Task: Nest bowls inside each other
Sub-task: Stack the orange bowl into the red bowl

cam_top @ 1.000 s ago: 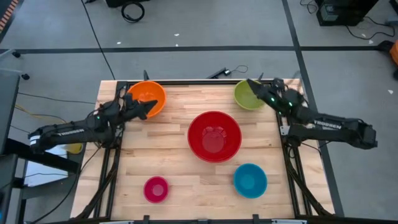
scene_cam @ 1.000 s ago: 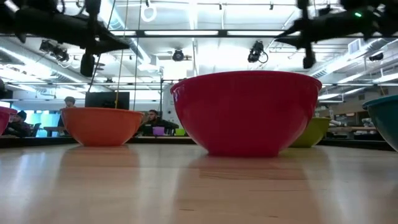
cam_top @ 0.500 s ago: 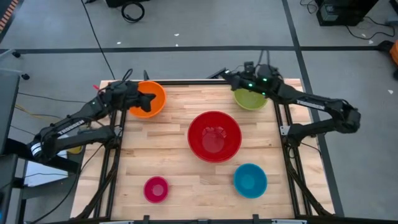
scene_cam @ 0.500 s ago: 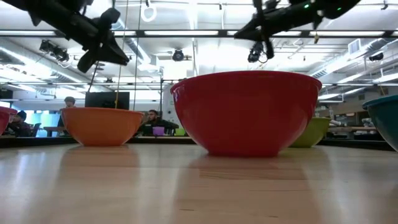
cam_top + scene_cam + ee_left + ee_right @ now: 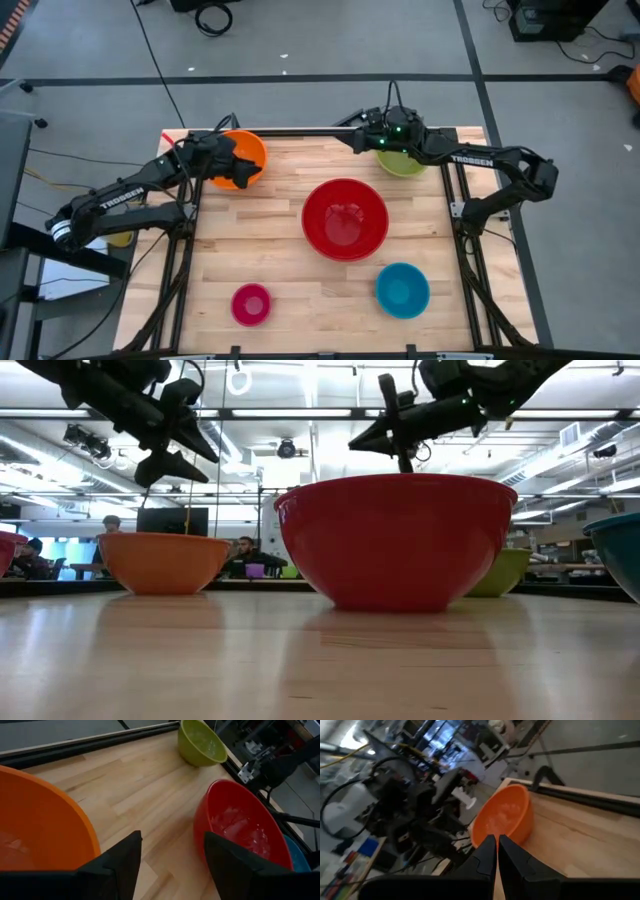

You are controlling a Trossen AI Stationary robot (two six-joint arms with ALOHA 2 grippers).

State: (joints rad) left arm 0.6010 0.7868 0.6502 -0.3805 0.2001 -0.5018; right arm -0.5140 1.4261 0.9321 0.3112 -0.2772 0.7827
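Observation:
Five bowls rest on their bases on the wooden table: orange (image 5: 240, 158) far left, lime green (image 5: 403, 163) far right, large red (image 5: 345, 218) in the middle, blue (image 5: 402, 290) and small pink (image 5: 250, 304) near the front. My left gripper (image 5: 172, 865) stands open in the air over the orange bowl's (image 5: 40, 825) right rim, touching nothing. My right gripper (image 5: 495, 855) is shut and empty. It hangs high over the far edge, left of the green bowl, pointing toward the orange bowl (image 5: 504, 820).
The right arm (image 5: 470, 158) reaches across above the green bowl and hides part of it. A black rail (image 5: 300, 130) runs along the table's far edge. Bare wood lies between the orange and red bowls and along the left side.
My left gripper has opened above the orange bowl while its wrist turned and it sank slightly. My right gripper, still shut, has travelled from above the green bowl toward the table's left along the far edge. No bowl has moved.

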